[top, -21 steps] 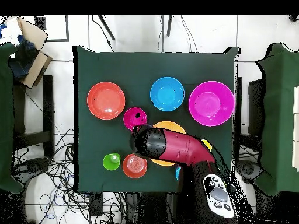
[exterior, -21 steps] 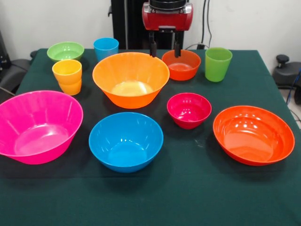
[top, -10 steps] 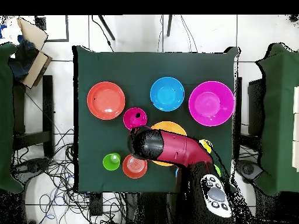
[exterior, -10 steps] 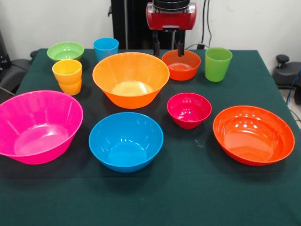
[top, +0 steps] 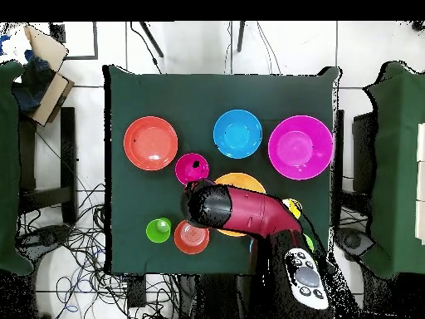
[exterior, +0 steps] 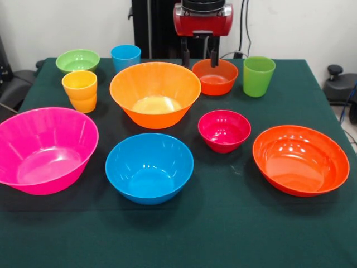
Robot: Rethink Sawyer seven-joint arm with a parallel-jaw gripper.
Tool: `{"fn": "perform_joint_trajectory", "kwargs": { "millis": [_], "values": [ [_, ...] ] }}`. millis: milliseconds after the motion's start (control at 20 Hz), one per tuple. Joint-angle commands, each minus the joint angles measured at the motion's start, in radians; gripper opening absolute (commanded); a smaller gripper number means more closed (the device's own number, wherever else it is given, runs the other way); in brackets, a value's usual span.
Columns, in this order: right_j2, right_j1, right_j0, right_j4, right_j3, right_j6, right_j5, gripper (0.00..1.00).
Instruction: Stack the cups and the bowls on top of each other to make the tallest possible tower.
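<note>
My gripper (exterior: 199,58) hangs open and empty high above the table's middle, in the front view seen against the small orange-red bowl (exterior: 215,77), between the big orange bowl (exterior: 155,94) and the green cup (exterior: 259,76). The blue cup (exterior: 125,57), small green bowl (exterior: 77,60) and yellow-orange cup (exterior: 80,91) stand far left. Nearer lie the big pink bowl (exterior: 44,149), medium blue bowl (exterior: 149,167), small magenta bowl (exterior: 224,130) and wide red-orange bowl (exterior: 300,159). Each piece stands alone; no tower is in view. From overhead, the arm (top: 241,212) hides the gripper and part of the orange bowl (top: 241,178).
A dark green cloth (exterior: 223,234) covers the table. Black equipment sits off the table's right edge (exterior: 337,84). Overhead, green-covered tables (top: 398,166) flank the table, boxes (top: 37,71) lie at the upper left, and cables (top: 83,241) trail over the floor.
Over the last second my gripper hardly moved, still open. The cups and bowls have not moved.
</note>
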Motion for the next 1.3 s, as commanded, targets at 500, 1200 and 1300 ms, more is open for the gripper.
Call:
{"fn": "perform_joint_trajectory", "kwargs": {
  "millis": [500,1200,1300],
  "values": [
    [0.116,0.101,-0.012,-0.139,0.062,0.06,-0.257,1.0],
    [0.093,0.186,-0.006,-0.212,0.062,0.087,-0.405,1.0],
    [0.089,0.194,-0.005,-0.222,0.065,0.095,-0.424,1.0]
  ]
}}
